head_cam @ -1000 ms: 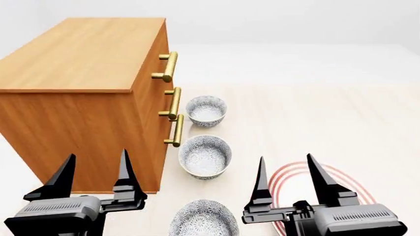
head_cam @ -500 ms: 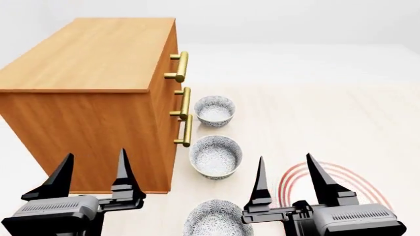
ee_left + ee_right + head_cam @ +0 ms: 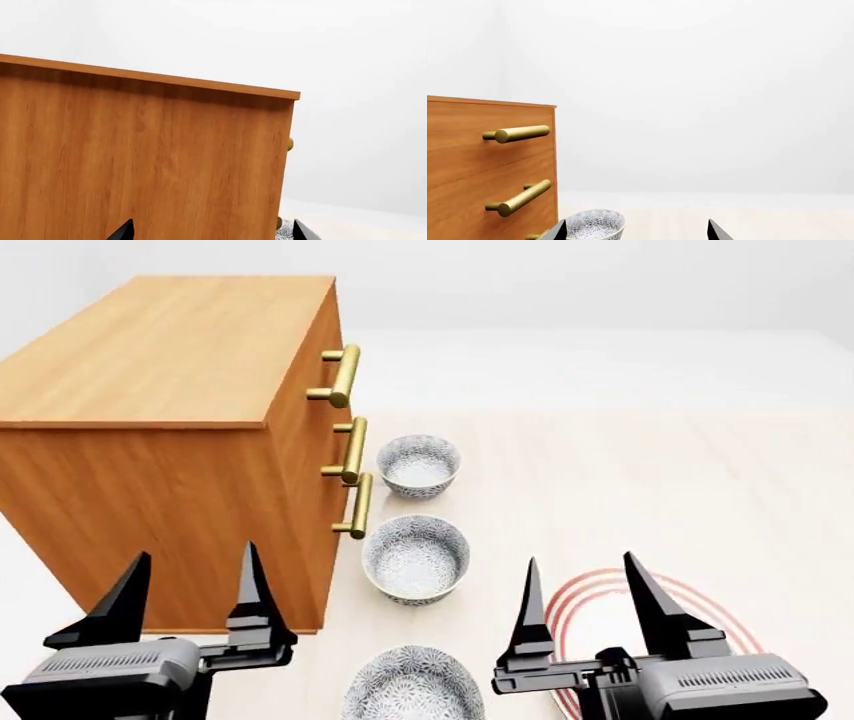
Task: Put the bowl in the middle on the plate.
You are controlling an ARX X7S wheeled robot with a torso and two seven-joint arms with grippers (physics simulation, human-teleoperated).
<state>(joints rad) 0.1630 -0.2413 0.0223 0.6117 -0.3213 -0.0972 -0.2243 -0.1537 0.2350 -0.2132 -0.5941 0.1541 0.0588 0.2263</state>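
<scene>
Clearly the bowl sits ahead and slightly left of the right gripper, the nearer arm, fingers spread empty

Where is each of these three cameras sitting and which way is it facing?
Head view: high on the robot, looking forward and down at the cabinet, three bowls, the plate; both tools, left tool and right tool, show open.
Left wrist view: near the left tool, facing the cabinet's side; only fingertips show.
Right wrist view: near the right tool, facing the handles and one bowl.
All three views share the cabinet.
</scene>
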